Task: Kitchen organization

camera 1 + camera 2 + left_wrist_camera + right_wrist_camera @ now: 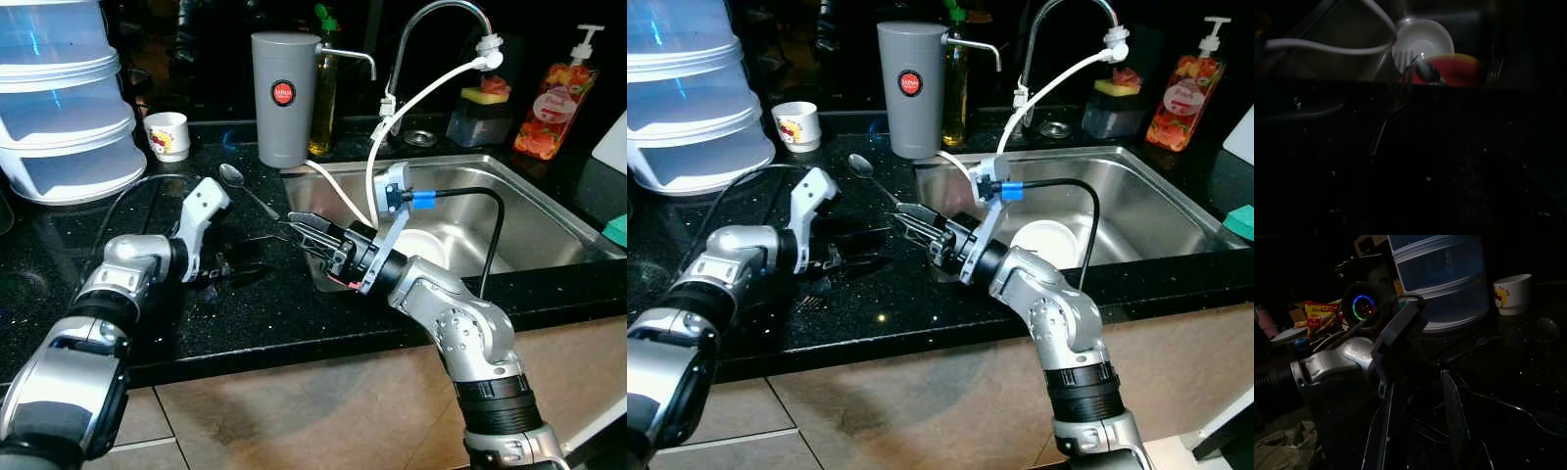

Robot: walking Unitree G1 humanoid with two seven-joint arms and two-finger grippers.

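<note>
- Your table [294, 313] is black polished stone with fine speckles, and it reflects the room lights. Below its front edge you see tan cabinet fronts.
- A steel sink [529, 211] is set into the table at 2 o'clock, with a white bowl [1050, 242] lying in it.
- A curved tap [441, 20] rises behind the sink, and a white hose [411, 108] loops from its spout down toward the basin.
- Behind the sink stand a soap bottle [558, 98] with orange liquid and a dark holder with a sponge [487, 93].
- At 12 o'clock you have a grey jug [284, 98] with a red badge, with a glass bottle [325, 83] just behind it.
- A spoon [240, 183] lies on the table in front of the jug, bowl end toward the back.
- At 10 o'clock sit stacked white tubs [64, 108], with a small white cup [167, 135] beside them.
- Your right pincer [312, 233] reaches leftward over the table at the sink's near-left corner. Its fingers are spread apart and hold nothing.
- Your left pincer [240, 264] lies low on the table, pointing toward the right one. It is dark against the stone, so you cannot tell how its fingers stand.
- A fork [1393, 98] shows dimly in the left wrist view, its tines toward the bowl.
- The room behind is very dark.
</note>
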